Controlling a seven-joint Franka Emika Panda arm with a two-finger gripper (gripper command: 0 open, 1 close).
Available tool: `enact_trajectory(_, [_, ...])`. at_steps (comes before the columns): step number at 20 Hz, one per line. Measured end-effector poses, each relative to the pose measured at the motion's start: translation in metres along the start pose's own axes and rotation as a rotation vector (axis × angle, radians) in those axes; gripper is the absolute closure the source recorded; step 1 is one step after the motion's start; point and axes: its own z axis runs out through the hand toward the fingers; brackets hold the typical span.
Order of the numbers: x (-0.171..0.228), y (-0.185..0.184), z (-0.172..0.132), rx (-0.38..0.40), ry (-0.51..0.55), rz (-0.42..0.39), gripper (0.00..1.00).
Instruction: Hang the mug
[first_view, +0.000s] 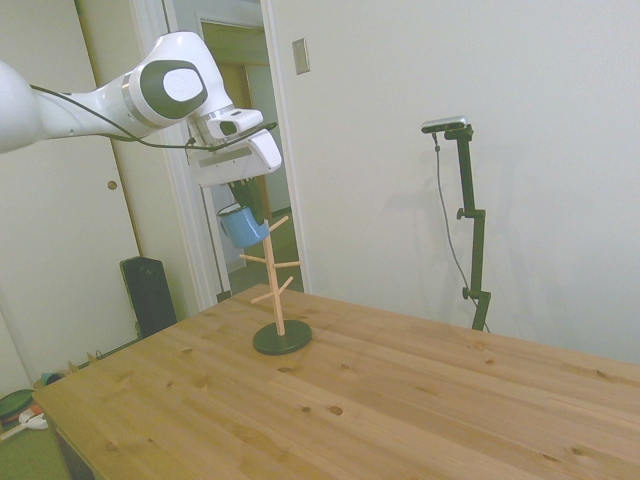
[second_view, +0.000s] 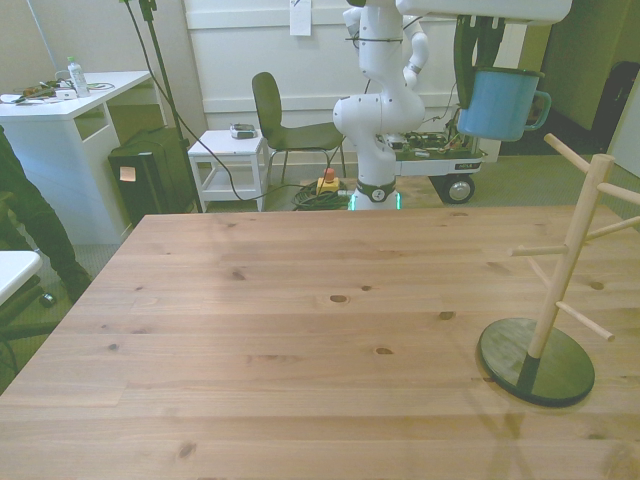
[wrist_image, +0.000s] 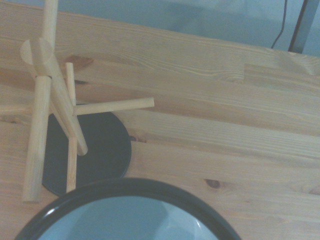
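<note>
The gripper (second_view: 478, 62) is up in the air above the table (second_view: 300, 330) and it is clenched on the rim of the mug (second_view: 497, 103), so the light-blue mug hangs below it, well above the wood. In the front view the mug is a little tilted, with its small loop handle (second_view: 541, 103) turned to the front view's right, toward the mug tree (second_view: 570, 255). The handle is near the top peg (second_view: 566, 153) of the tree but it does not touch it; no peg goes through the loop. In the side view the mug (first_view: 243, 226) is just beside the top of the wooden post (first_view: 272, 262), on the side of the arm. The tree stands upright on its dark round base (second_view: 536, 361), near the table's edge at the front view's right. In the wrist view the dark rim of the mug (wrist_image: 125, 187) is seen from close by, with the pegs and the base (wrist_image: 102, 150) of the tree beyond it, and the mug is not hung yet
</note>
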Motion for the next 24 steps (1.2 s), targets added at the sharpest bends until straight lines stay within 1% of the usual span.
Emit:
enact_trajectory(7, [0.011,-0.006,0.006,-0.002,-0.005,0.01,1.0])
enact_trajectory(14, [0.023,-0.023,0.023,-0.022,-0.024,0.008,1.0])
enact_trajectory(18, [0.024,-0.032,0.023,-0.026,-0.023,0.008,1.0])
enact_trajectory(24, [0.025,-0.034,0.023,-0.026,-0.024,0.009,1.0])
